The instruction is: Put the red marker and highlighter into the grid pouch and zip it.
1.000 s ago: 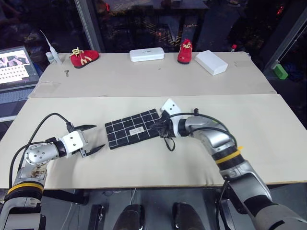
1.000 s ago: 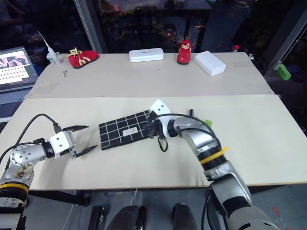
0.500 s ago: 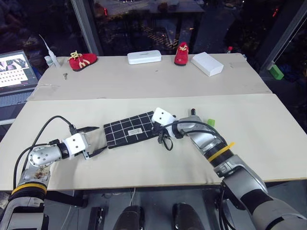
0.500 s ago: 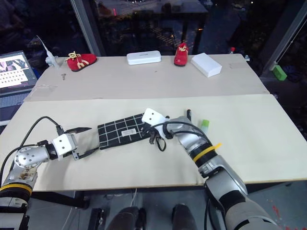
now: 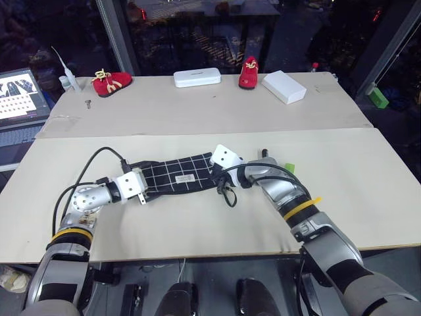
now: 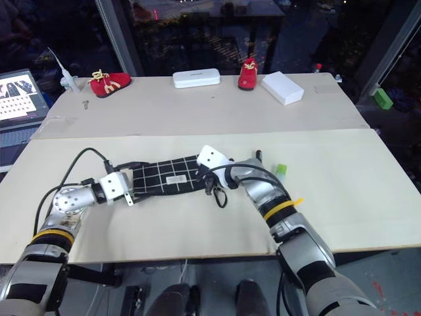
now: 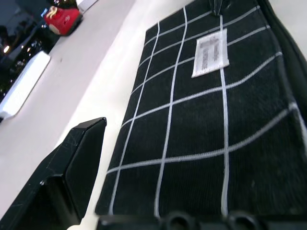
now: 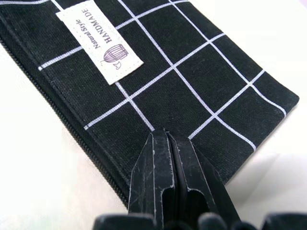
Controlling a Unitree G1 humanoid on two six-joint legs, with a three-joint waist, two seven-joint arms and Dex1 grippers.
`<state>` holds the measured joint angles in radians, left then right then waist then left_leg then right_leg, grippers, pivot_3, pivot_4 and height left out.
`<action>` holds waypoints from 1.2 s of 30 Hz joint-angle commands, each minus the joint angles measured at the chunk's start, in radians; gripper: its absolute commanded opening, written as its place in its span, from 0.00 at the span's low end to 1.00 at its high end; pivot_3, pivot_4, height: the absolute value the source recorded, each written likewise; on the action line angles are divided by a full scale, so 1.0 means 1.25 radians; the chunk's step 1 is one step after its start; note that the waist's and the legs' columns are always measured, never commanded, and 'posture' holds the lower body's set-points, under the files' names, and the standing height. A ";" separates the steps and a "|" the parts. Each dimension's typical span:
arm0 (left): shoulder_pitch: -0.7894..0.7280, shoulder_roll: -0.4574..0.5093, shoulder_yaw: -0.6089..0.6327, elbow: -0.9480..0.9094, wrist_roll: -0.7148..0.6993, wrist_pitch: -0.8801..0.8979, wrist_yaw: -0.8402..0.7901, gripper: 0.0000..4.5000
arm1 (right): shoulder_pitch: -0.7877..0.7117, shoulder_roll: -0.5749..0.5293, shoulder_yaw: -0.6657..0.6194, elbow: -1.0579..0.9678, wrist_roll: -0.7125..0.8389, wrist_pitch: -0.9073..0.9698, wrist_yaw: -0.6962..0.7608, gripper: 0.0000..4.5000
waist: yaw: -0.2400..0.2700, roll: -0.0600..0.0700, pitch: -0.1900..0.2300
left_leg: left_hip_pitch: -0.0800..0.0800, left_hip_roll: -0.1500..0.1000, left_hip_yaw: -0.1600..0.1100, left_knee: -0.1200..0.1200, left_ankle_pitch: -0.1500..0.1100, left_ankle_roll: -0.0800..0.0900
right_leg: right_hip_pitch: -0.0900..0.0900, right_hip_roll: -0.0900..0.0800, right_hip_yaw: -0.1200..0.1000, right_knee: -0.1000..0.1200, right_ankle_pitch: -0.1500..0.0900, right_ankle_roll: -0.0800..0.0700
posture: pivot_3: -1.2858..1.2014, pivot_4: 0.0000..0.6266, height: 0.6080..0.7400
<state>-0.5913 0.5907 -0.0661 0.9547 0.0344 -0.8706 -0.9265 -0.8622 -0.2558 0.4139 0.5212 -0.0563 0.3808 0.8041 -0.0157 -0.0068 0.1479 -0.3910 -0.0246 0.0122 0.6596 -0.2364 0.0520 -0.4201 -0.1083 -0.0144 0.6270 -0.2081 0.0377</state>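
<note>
The grid pouch (image 5: 177,176) is bowed over the near table, black with white lines and a small white label (image 8: 100,42). My left gripper (image 5: 146,184) is open and straddles the pouch's left end; one black finger (image 7: 79,163) sits beside the fabric. My right gripper (image 8: 165,139) is shut, its tips resting on the pouch's right end near the zipper-pull loop (image 5: 227,195). The pale-green highlighter (image 5: 288,167) lies on the table just beyond my right forearm. A slim dark stub (image 6: 260,155) shows behind that wrist; I cannot tell whether it is the red marker.
On the far table stand two red baby shoes (image 5: 113,82) (image 5: 250,71), a white plastic case (image 5: 197,78) and a white box (image 5: 284,86). A laptop (image 5: 23,92) sits at the far left, a green block (image 5: 379,97) at the far right.
My left gripper has moved right across the table, from short of the pouch to around its left end, still open. The right gripper has stayed shut at the pouch's right end.
</note>
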 commanded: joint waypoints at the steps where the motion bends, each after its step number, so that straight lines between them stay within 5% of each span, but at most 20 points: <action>1: -0.007 -0.008 -0.012 -0.019 -0.015 -0.020 -0.025 1.00 | 0.001 0.000 -0.010 0.022 -0.018 0.015 -0.006 0.01 | 0.000 0.000 0.000 | 0.000 0.000 0.000 0.000 0.000 0.000 | 0.000 0.000 0.000 0.000 0.000 0.000 | 0.52 0.24 1.00; 17: 0.031 -0.002 -0.022 -0.108 -0.045 -0.006 -0.064 1.00 | -0.014 0.012 -0.029 0.053 -0.027 0.004 -0.011 0.01 | 0.000 0.000 0.000 | 0.000 0.000 0.000 0.000 0.000 0.000 | 0.000 0.000 0.000 0.000 0.000 0.000 | 0.52 0.24 1.00; 21: 0.050 -0.014 -0.031 -0.145 -0.053 0.006 -0.073 0.76 | -0.018 0.012 -0.030 0.062 -0.028 0.000 -0.010 0.00 | 0.000 0.000 0.000 | 0.000 0.000 0.000 0.000 0.000 0.000 | 0.000 0.000 0.001 -0.001 0.000 0.000 | 0.52 0.24 1.00; 29: 0.063 -0.014 -0.037 -0.160 -0.059 0.026 -0.087 0.06 | -0.028 0.008 -0.035 0.077 -0.030 -0.007 -0.011 0.00 | 0.000 0.000 0.000 | 0.000 0.000 0.000 0.000 0.000 0.000 | 0.000 0.000 0.001 -0.001 0.000 0.000 | 0.52 0.24 1.00; 36: 0.073 -0.026 -0.035 -0.201 -0.081 0.095 -0.090 0.02 | -0.030 0.011 -0.044 0.079 -0.024 -0.016 -0.016 0.00 | 0.001 0.000 0.000 | 0.000 0.000 0.000 0.000 0.000 0.000 | 0.000 0.000 0.001 -0.001 0.000 0.000 | 0.52 0.24 1.00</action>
<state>-0.4976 0.5650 -0.1131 0.7484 -0.0408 -0.7790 -1.0412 -0.8935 -0.2429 0.3683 0.6014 -0.0685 0.3643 0.7925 -0.0147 -0.0069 0.1478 -0.3907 -0.0243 0.0121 0.6597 -0.2364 0.0520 -0.4205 -0.1085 -0.0136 0.6260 -0.2081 0.0376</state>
